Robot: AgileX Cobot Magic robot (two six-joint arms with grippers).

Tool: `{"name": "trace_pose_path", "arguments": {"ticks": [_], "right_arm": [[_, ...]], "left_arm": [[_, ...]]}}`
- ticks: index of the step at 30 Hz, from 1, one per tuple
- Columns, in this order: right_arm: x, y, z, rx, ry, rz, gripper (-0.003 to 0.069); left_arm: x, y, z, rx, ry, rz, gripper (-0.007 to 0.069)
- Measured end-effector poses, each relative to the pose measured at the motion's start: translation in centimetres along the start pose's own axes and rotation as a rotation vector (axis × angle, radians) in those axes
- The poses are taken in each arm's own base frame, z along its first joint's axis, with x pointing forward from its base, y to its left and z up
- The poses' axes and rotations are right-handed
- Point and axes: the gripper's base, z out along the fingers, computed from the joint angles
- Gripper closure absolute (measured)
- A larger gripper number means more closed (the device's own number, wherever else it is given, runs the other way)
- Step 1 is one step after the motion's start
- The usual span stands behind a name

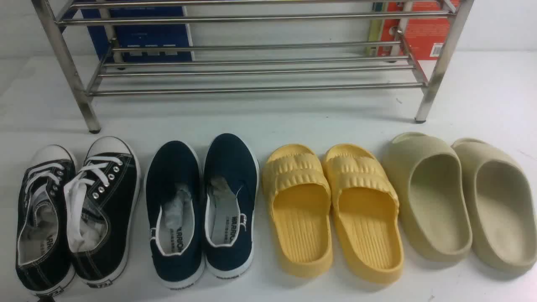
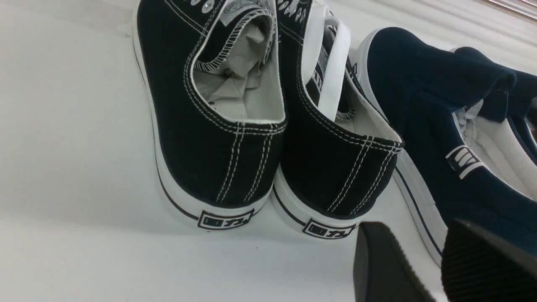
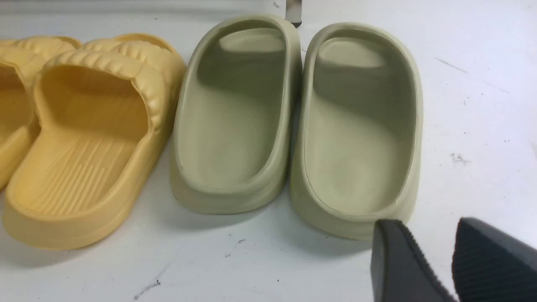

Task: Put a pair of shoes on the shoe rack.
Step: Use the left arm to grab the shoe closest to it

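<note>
The two black canvas sneakers with white laces stand side by side at the far left of the white table, the left one (image 1: 42,218) and the right one (image 1: 107,209), toes toward the rack. The steel shoe rack (image 1: 251,89) spans the back, its tiers bare. In the left wrist view the sneakers' heels (image 2: 218,159) (image 2: 335,167) face me. My left gripper (image 2: 415,228) is open and empty, just behind the right sneaker's heel. My right gripper (image 3: 428,224) is open and empty, behind the heel of a beige slide. Neither gripper shows clearly in the front view.
Navy slip-ons (image 1: 201,209) sit right of the sneakers, close beside them (image 2: 428,126). Then come yellow slides (image 1: 331,209) (image 3: 84,138) and beige slides (image 1: 461,197) (image 3: 356,126). A blue box (image 1: 142,33) and a red box (image 1: 423,29) stand behind the rack.
</note>
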Motion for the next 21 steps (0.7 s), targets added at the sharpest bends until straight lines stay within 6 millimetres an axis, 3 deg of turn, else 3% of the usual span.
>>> {"name": "trace_pose_path", "arguments": {"ticks": [10,16,21], "right_arm": [[0.0,0.0,0.0,0.000,0.000,0.000,0.0419],[0.0,0.0,0.0,0.000,0.000,0.000,0.0419],[0.0,0.0,0.0,0.000,0.000,0.000,0.0419]], "left_arm": [[-0.5,-0.1,0.0,0.017,-0.055,-0.030,0.0386],[-1.8,-1.0,-0.2,0.163,-0.167,-0.533,0.0386],[-2.6,-1.1,-0.5,0.206,-0.233,-0.653,0.0396]]}}
